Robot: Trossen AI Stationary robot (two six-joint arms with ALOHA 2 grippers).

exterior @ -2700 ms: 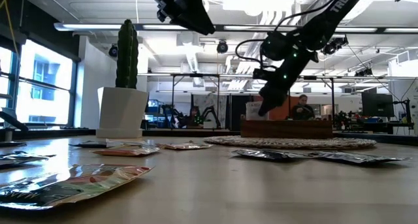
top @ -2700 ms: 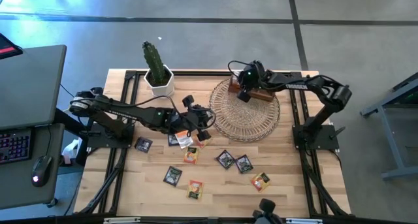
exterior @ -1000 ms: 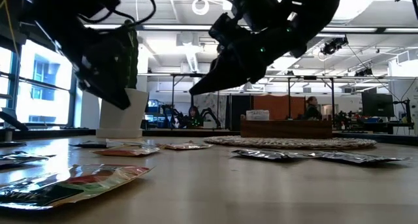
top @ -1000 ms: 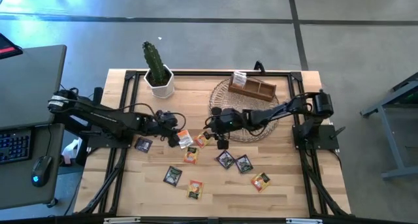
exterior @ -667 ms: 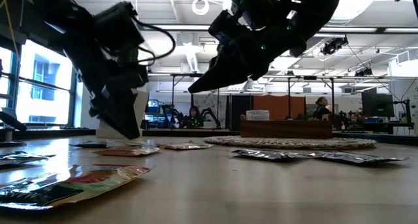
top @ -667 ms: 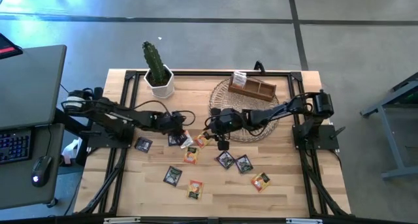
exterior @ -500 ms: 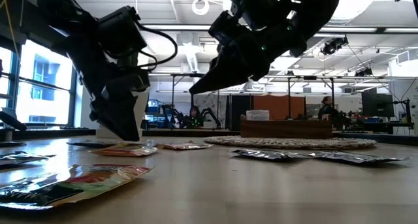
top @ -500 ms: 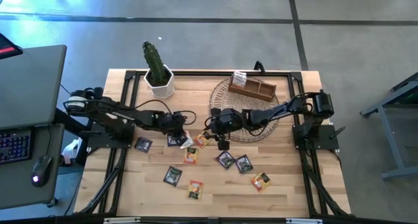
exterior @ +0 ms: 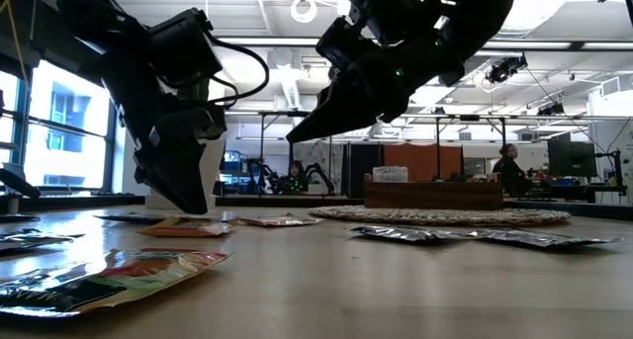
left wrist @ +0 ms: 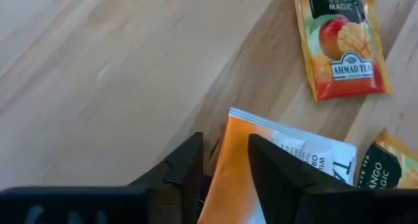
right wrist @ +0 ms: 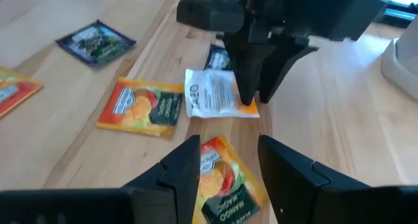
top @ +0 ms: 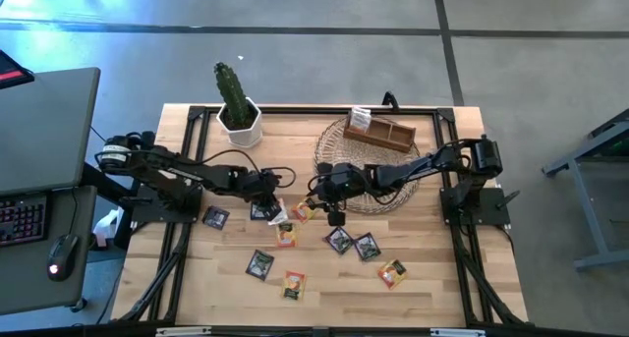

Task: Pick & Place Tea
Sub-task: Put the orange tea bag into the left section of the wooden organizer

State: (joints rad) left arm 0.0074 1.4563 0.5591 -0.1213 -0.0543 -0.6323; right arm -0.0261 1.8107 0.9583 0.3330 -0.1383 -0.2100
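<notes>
Several tea sachets lie flat on the wooden table. An orange-and-white sachet [top: 284,215] lies left of centre. My left gripper [top: 274,207] stands on it, closing on its orange end; it also shows in the low view [exterior: 193,206]. My right gripper [top: 316,199] hovers open above a mango sachet [right wrist: 222,178], clear of the table [exterior: 295,137]. Black sachets [top: 339,240] and orange ones [top: 393,272] lie nearer the front edge. One sachet stands in the wooden box [top: 378,133]. My left gripper is about to pinch the orange end [left wrist: 232,145] of the orange-and-white sachet between its two fingers [left wrist: 186,165]. The fingers come from above, pointing down [right wrist: 251,96]. The sachet's white part [left wrist: 307,152] lies flat on the table.
The wooden box sits on the round wicker mat [top: 369,175] at the back right. A potted cactus [top: 236,106] stands at the back left. Another mango sachet [left wrist: 339,48] and a black one [top: 261,211] lie close to the left gripper.
My left gripper has gone down and a little toward the table's left edge, onto the orange-and-white sachet. My right gripper has moved from the wooden box to above the mango sachet.
</notes>
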